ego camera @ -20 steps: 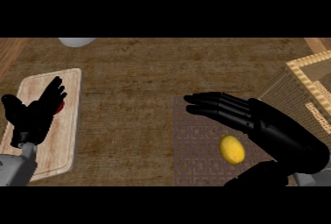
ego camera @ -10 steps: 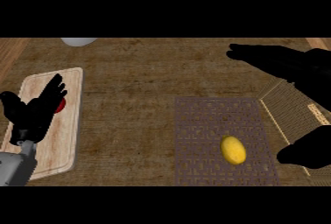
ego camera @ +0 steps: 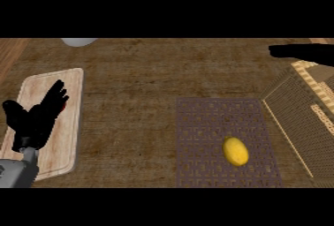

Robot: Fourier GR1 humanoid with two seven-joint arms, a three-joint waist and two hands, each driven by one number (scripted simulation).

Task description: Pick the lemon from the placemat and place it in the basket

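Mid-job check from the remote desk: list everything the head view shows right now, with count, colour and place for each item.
lemon: one, yellow, lying on the placemat, lower middle-right.
placemat: one, grey-brown lattice pattern, right of centre on the counter.
basket: one, tan woven, at the right edge beside the placemat, partly cut off.
cutting board: one, pale wood, at the left.
red object: one, on the cutting board, mostly hidden behind the left hand; cannot tell what it is.
pale round object: one, light grey, at the top edge, cut off.
counter: one, brown wood.
left robot hand: black, open, fingers up, resting over the cutting board.
right robot hand: black, top right above the basket, only partly in view.
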